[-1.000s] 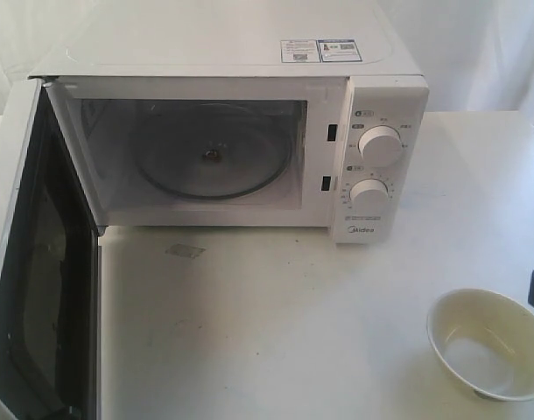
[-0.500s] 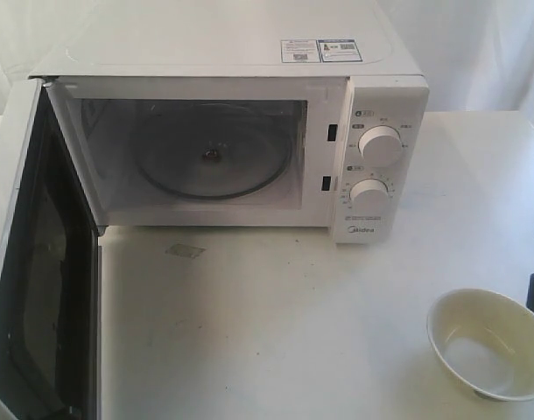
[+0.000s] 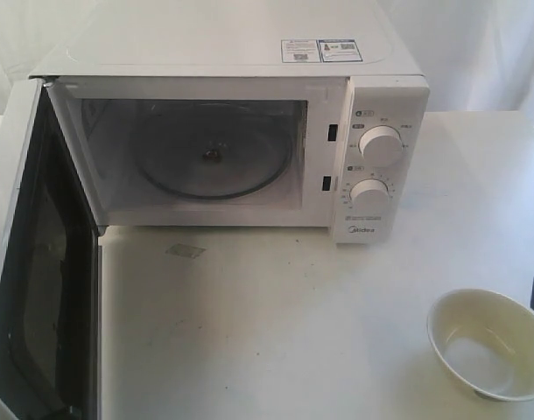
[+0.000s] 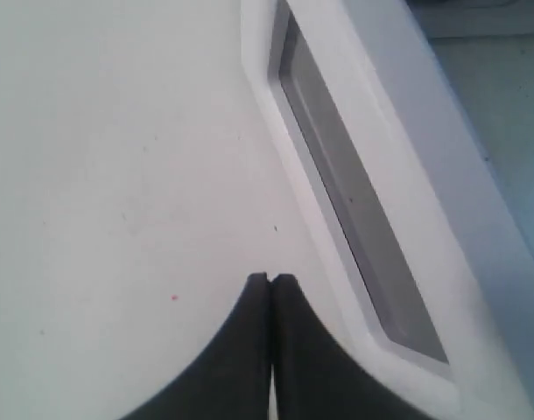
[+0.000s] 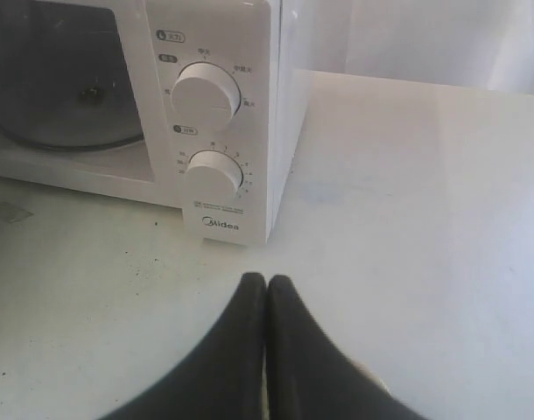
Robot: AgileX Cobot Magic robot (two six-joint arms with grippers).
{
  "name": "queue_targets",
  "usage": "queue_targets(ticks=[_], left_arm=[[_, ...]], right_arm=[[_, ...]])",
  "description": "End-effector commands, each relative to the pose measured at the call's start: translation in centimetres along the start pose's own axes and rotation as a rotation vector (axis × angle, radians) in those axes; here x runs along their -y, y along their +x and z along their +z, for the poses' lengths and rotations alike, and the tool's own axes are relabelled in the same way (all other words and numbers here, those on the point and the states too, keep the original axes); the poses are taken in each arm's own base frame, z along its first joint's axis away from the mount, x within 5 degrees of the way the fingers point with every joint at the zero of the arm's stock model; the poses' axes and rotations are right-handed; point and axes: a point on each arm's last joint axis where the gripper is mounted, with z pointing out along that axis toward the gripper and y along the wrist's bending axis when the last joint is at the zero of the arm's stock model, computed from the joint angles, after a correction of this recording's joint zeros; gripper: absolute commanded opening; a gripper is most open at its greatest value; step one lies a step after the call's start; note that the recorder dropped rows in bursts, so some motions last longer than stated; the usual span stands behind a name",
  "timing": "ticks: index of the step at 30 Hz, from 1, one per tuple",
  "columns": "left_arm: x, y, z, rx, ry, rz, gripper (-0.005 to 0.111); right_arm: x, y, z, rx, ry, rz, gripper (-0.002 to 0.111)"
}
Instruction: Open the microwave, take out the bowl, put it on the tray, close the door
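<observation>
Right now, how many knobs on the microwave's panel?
2. The upper knob sits directly above the lower knob on the control panel at the microwave front's right side, in the exterior view. The whole panel shows, so none seem hidden.

microwave [image 3: 382, 201]: white, 2 round knobs, cavity exposed | door [image 3: 39, 280]: swung wide open at left, dark inner face showing | bowl [image 3: 488, 343]: cream, upright, on table [image 3: 276, 332], front-right of microwave, apart

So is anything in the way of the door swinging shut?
Nothing visible. The door stands wide open on the left; the table before the microwave carries only a flat mark. The bowl sits near right, beyond the knobs, apparently outside the swing. Only the glass turntable is inside.
</observation>
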Motion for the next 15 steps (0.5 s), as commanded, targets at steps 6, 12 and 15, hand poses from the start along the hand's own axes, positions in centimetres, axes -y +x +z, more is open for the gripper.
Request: queue_targets(ticks=[6,12,15], left_arm=[[7.7,-5.0,6.8,0.394,1.228,0.537,0.000],[8.0,-6.7,7.7,0.323,1.086,0.446,0.000],[7.0,-6.2,8.7,0.193,0.879,0.391,0.000]], right_arm=[[0.1,-0.1,-0.1,0.019,-0.003,-0.031,0.000],[-1.2,-0.4,-0.1,0.060,-0.141,-0.033,0.000],[-4.1,-1.4,-0.2,0.186,-0.383,-0.168,0.000]])
